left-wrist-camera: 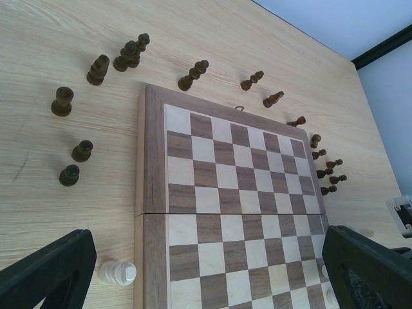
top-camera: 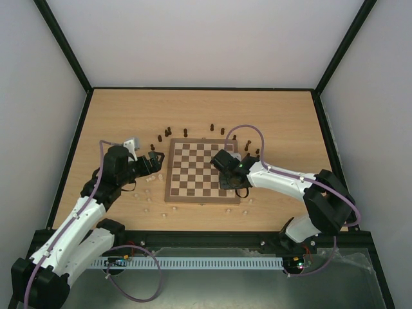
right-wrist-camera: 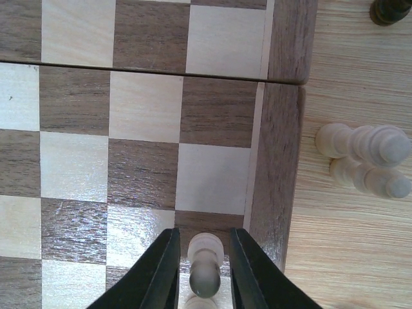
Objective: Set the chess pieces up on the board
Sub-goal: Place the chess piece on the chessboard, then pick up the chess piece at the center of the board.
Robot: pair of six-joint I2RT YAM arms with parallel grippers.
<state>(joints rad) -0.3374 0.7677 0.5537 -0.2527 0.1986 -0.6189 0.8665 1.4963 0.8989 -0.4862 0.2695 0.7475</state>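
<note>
The board lies in the middle of the table with no piece showing on it apart from two cream pieces. My right gripper hangs over the board's right edge column. Its jaws stand narrowly open around a cream pawn upright on a dark square, with small gaps on both sides. My left gripper is wide open and empty over the board's left side. Dark pieces stand off the board along its far and left sides. A cream piece lies beside the left border.
Two cream pieces lie on the tabletop just right of the board, with a dark piece further along. More cream pieces are scattered on the table near the board's front corners. Black frame rails edge the table.
</note>
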